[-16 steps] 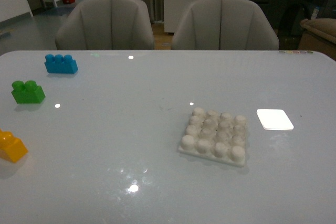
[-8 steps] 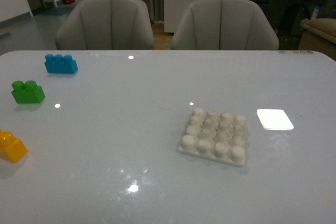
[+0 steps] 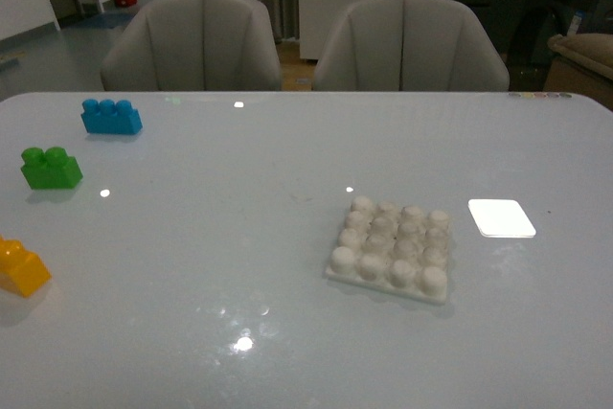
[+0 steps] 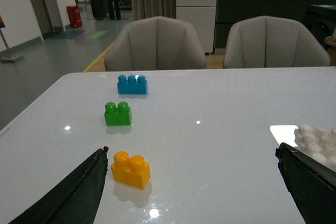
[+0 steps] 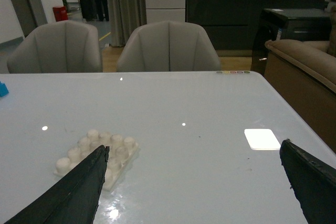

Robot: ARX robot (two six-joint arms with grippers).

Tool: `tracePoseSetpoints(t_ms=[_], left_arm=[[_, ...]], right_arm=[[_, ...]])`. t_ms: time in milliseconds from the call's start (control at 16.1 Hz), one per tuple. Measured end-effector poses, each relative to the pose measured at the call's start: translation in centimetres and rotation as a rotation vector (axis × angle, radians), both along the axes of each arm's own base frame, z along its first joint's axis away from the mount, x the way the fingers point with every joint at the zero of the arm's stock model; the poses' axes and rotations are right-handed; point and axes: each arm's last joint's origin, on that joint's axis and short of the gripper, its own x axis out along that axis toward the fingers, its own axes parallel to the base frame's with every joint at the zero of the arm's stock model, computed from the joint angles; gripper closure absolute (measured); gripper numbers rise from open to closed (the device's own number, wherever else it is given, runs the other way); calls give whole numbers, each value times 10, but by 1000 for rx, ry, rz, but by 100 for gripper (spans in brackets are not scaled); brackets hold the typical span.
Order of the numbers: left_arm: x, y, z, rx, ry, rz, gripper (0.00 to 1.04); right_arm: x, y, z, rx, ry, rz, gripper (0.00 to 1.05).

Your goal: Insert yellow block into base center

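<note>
The yellow block (image 3: 19, 266) lies on the table at the far left edge of the front view. In the left wrist view the yellow block (image 4: 130, 169) sits just inside one finger of my open left gripper (image 4: 191, 153), ahead of the tips. The white studded base (image 3: 392, 248) lies right of centre; its edge shows in the left wrist view (image 4: 317, 139) and it shows partly in the right wrist view (image 5: 96, 149). My right gripper (image 5: 194, 150) is open and empty above the table, the base by one finger. Neither arm shows in the front view.
A green two-stud brick (image 3: 51, 168) and a blue three-stud brick (image 3: 111, 116) lie at the far left. A square (image 3: 501, 217) reflection of a light shows on the table right of the base. Two grey chairs (image 3: 196, 40) stand behind the table.
</note>
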Motion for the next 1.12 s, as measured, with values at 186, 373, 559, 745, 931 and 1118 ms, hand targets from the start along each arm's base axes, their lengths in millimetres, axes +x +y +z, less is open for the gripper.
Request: tracePoseSetpoints(t_ms=[186,373,559,745,931,1118], left_arm=[[0,0,0,0,0,0,7],[0,0,0,0,0,0,7],[0,0,0,0,0,0,7],[0,0,0,0,0,0,7],[0,0,0,0,0,0,7],[0,0,0,0,0,0,7]], right_arm=[[0,0,0,0,0,0,6],[0,0,0,0,0,0,6],[0,0,0,0,0,0,6],[19,-9,22,35,137,-102,6],[68,-14,83,30,20,-80,6],[145,-12,95,32,184,-61,6]])
